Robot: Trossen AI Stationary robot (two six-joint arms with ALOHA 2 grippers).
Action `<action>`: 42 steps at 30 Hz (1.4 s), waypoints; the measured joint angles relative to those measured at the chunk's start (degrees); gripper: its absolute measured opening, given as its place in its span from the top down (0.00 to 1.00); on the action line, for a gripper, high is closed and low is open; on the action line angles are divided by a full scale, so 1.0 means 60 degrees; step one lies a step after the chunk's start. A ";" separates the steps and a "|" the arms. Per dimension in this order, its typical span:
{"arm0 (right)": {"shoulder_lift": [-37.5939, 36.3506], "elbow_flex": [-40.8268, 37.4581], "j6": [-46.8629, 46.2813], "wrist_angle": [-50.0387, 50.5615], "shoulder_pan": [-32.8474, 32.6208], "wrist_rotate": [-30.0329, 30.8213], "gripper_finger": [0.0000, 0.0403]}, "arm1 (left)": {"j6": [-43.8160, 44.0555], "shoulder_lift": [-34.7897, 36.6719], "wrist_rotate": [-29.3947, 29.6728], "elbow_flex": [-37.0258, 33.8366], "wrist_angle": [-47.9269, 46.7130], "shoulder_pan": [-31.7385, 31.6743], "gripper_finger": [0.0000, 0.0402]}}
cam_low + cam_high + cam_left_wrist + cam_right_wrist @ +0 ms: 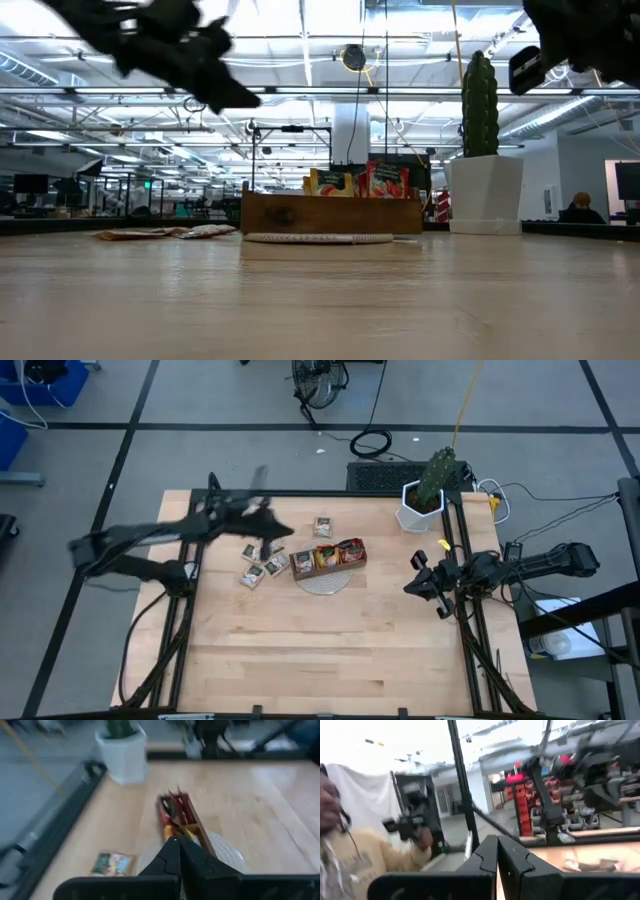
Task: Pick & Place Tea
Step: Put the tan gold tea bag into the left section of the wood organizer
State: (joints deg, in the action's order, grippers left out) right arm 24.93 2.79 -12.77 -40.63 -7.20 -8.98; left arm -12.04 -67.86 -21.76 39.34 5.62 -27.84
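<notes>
Overall, tea sachets: labels unreadable.

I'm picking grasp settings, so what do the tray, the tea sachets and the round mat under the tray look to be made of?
The tray looks like brown wood with a matt finish; its front shows a flat, plank-like face. The tea sachets seem to be printed paper or foil: thin, flat, lying slightly crumpled. The round mat appears pale and woven, possibly fibre or fabric; its texture is too fine to tell.
</notes>
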 joint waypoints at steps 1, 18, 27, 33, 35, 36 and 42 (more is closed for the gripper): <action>0.0003 0.0000 -0.0186 -0.0197 0.0000 0.0084 1.00 | 0.0165 0.0530 0.0205 -0.0667 0.0685 0.0063 1.00; 0.0151 0.0210 0.3169 -0.2479 0.0000 0.3308 1.00 | 0.0069 0.3875 0.0397 -0.3903 0.2185 0.0162 0.98; 0.4257 0.3542 0.3229 -0.1506 0.1966 0.6456 1.00 | 0.0063 0.3811 0.0549 -0.3906 0.1839 0.0154 0.93; 0.7936 0.7932 0.2686 0.3862 0.4074 0.4555 1.00 | -0.0276 0.3817 0.1173 -0.3906 0.2633 0.0147 0.91; 0.9091 0.9431 0.2820 0.5562 0.4753 0.3811 1.00 | -0.0506 0.3811 0.1184 -0.3906 0.2747 0.0146 0.91; 0.9683 1.0235 0.2746 0.6512 0.5145 0.3342 1.00 | -0.0621 0.3814 0.1184 -0.3906 0.2834 0.0147 0.91; 1.3323 1.5059 0.2867 1.0624 0.6764 -0.0072 0.96 | -0.0987 0.3811 0.1323 -0.3906 0.2838 0.0103 0.91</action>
State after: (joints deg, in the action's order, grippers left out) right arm 104.87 93.14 4.43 23.11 33.38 -9.41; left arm -17.97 -44.99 -13.82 15.90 22.65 -27.23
